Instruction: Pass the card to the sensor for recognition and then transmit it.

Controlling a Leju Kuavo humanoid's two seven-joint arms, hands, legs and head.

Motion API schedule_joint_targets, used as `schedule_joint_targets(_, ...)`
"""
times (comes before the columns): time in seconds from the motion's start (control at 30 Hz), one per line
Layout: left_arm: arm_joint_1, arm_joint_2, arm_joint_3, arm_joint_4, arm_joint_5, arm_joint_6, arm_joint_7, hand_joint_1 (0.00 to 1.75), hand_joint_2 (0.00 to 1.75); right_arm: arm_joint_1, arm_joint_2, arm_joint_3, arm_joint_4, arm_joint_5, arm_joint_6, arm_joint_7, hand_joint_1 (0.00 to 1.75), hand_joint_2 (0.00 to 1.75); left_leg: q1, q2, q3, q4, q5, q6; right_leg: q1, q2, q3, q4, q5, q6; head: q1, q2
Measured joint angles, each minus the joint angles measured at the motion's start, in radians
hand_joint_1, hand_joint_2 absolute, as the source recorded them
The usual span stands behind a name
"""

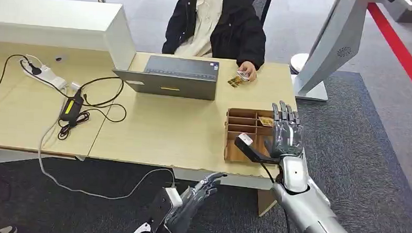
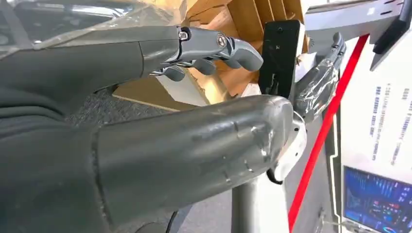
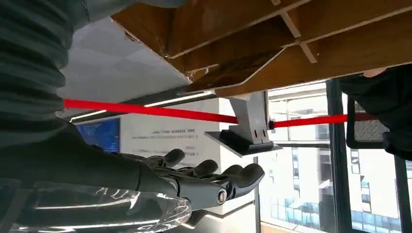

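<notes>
A person in a black jacket sits at the far side of the desk and holds a card (image 1: 242,74); more cards (image 1: 235,82) lie beside that hand. A brown divided tray (image 1: 234,152) stands at the desk's front right, with a card (image 1: 266,121) in a far compartment. My right hand (image 1: 286,131) is raised over the tray's right side, fingers straight and apart, holding nothing; its fingers (image 3: 209,182) show bare in the right wrist view. My left hand (image 1: 198,196) hangs below the desk's front edge, fingers spread and empty.
A grey laptop (image 1: 171,75) sits mid-desk. A power strip (image 1: 45,74), a black adapter (image 1: 70,109) and cables lie at the left. A white kiosk stand (image 1: 327,53) rises right of the desk, a stretched red barrier belt (image 1: 401,51) beyond it.
</notes>
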Motion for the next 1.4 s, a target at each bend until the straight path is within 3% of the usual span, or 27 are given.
schedule_joint_targets(0.77, 0.041, 0.0, 0.037, 0.0, -0.06, -0.032, 0.005, 0.0, 0.0, -0.069, 0.039, -0.006, 0.102, -0.016, -0.001, -0.03, 0.0, 1.75, 0.0, 0.0, 0.0, 0.0, 0.0, 0.0, 0.0, 0.0, 0.0, 0.0, 0.0, 0.0, 0.0, 0.0)
schedule_joint_targets(1.27, 0.052, 0.01, 0.043, -0.027, -0.076, 0.012, 0.036, 0.0, 0.0, -0.099, 0.065, -0.011, 0.154, -0.036, -0.001, -0.06, 0.0, 1.75, 0.0, 0.0, 0.0, 0.0, 0.0, 0.0, 0.0, 0.0, 0.0, 0.0, 0.0, 0.0, 0.0, 0.0)
schedule_joint_targets(1.33, 0.054, 0.013, 0.043, -0.033, -0.076, 0.015, 0.036, 0.0, 0.0, -0.1, 0.069, -0.012, 0.159, -0.037, -0.001, -0.062, 1.75, 1.75, 0.0, 0.0, 0.0, 0.0, 0.0, 0.0, 0.0, 0.0, 0.0, 0.0, 0.0, 0.0, 0.0, 0.0)
schedule_joint_targets(1.4, 0.056, 0.014, 0.043, -0.034, -0.077, 0.02, 0.037, 0.0, 0.0, -0.103, 0.074, -0.012, 0.165, -0.041, -0.001, -0.069, 1.75, 1.75, 0.0, 0.0, 0.0, 0.0, 0.0, 0.0, 0.0, 0.0, 0.0, 0.0, 0.0, 0.0, 0.0, 0.0)
